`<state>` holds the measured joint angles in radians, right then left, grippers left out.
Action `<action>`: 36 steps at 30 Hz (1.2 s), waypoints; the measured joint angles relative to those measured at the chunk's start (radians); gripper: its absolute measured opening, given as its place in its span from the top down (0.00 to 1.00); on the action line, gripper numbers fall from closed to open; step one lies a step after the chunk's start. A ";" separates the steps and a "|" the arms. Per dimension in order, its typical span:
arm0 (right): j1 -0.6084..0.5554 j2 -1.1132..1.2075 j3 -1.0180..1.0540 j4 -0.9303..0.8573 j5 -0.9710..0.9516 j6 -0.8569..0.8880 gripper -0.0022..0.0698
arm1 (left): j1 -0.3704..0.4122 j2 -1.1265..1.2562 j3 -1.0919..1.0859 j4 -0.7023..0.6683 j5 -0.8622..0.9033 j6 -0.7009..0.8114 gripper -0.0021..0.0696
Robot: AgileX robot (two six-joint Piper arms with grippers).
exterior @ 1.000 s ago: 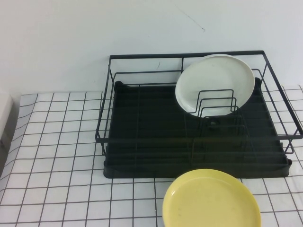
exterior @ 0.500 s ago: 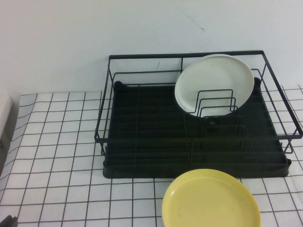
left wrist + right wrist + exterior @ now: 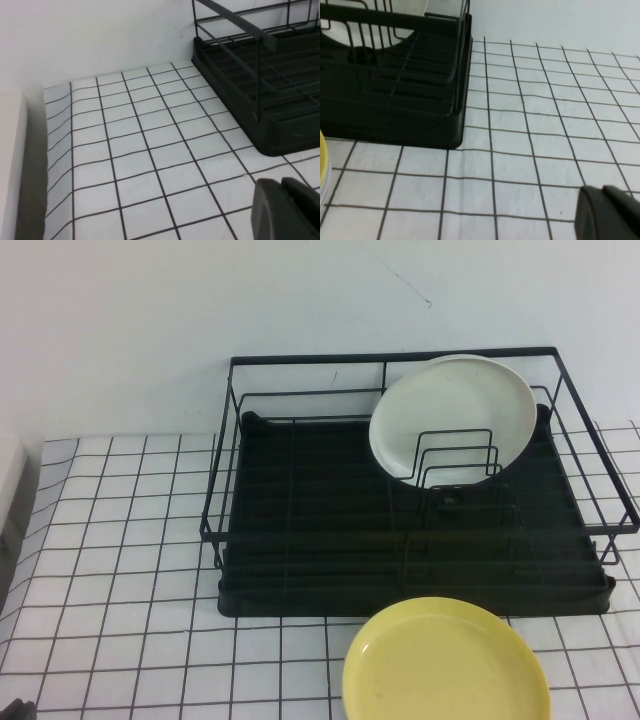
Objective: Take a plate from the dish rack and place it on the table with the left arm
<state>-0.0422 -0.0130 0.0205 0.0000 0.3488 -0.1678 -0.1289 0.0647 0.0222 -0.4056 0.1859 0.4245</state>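
Note:
The yellow plate (image 3: 446,664) lies flat on the grid-cloth table (image 3: 120,540), just in front of the black wire dish rack (image 3: 390,356). Its edge also shows in the right wrist view (image 3: 322,162). A white plate (image 3: 452,410) stands upright in the rack's dividers at the back right. My left gripper (image 3: 281,184) is shut and empty, low over the table to the left of the rack (image 3: 260,100); only a dark tip of it (image 3: 15,708) shows in the high view's near left corner. My right gripper (image 3: 602,191) is shut and empty, over the table to the right of the rack (image 3: 395,115).
A white wall stands behind the rack. The table's left edge drops off near a pale surface (image 3: 10,165). Bare cloth (image 3: 545,125) lies to the right of the rack.
A dark tip of my left gripper has come into the high view's near left corner. The plates and the rack have not moved.

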 joint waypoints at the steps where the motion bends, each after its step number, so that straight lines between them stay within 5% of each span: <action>1: 0.000 0.000 0.000 0.000 0.000 0.000 0.98 | 0.000 -0.002 0.000 0.034 0.000 -0.037 0.97; 9: 0.000 0.000 0.000 0.000 0.000 0.000 0.98 | 0.006 -0.071 0.000 0.302 0.097 -0.371 0.97; 36: 0.000 0.000 0.000 0.000 0.000 0.000 0.98 | 0.106 -0.076 -0.002 0.329 0.122 -0.424 0.97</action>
<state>-0.0422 -0.0130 0.0205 0.0000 0.3488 -0.1678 -0.0232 -0.0110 0.0203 -0.0763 0.3081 0.0000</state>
